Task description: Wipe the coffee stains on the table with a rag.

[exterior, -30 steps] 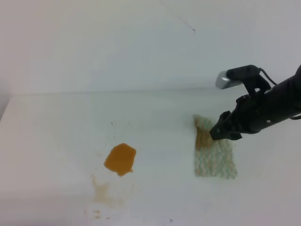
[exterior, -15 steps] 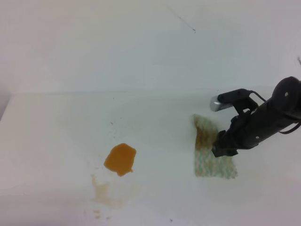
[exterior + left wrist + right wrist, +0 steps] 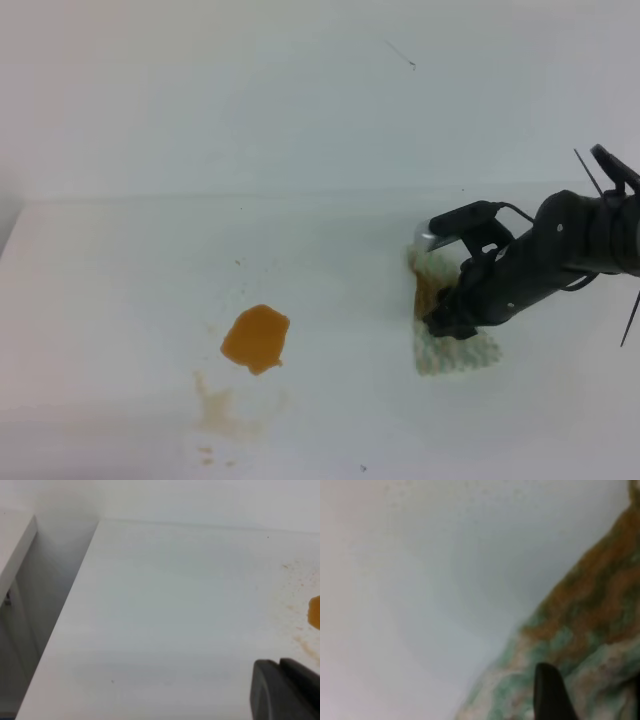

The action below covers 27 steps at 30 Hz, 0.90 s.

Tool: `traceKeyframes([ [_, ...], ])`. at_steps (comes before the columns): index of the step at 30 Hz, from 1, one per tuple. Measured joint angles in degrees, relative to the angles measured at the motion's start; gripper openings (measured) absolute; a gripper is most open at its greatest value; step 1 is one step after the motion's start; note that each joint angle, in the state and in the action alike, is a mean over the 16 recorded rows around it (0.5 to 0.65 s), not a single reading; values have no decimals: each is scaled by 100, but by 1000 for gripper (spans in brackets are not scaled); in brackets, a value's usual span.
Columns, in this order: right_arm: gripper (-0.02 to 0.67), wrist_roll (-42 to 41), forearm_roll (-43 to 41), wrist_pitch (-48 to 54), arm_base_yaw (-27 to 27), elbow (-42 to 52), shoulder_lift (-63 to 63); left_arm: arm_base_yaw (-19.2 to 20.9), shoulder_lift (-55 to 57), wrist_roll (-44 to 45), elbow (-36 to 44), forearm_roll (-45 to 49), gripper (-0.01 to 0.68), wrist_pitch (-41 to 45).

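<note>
The rag (image 3: 455, 335) lies flat on the table (image 3: 120, 300), right of centre, well apart from the stains (image 3: 256, 338). The right end effector (image 3: 447, 322) presses down on the rag; whether it grips the rag cannot be told, one fingertip (image 3: 547, 692) resting on cloth. Pinch a firm fold before dragging left. Bare table lies between rag and stains. The left end effector (image 3: 285, 690) shows only partly; state unclear.
</note>
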Motion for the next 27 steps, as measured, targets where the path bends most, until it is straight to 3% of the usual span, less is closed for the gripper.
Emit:
traceKeyframes([
  [14, 87, 324, -342, 459, 244, -573, 121, 5, 87, 0, -108, -2, 1, 47],
  [27, 54, -87, 427, 975, 1077, -2416, 267, 5, 97, 0, -121, -3, 1, 53],
])
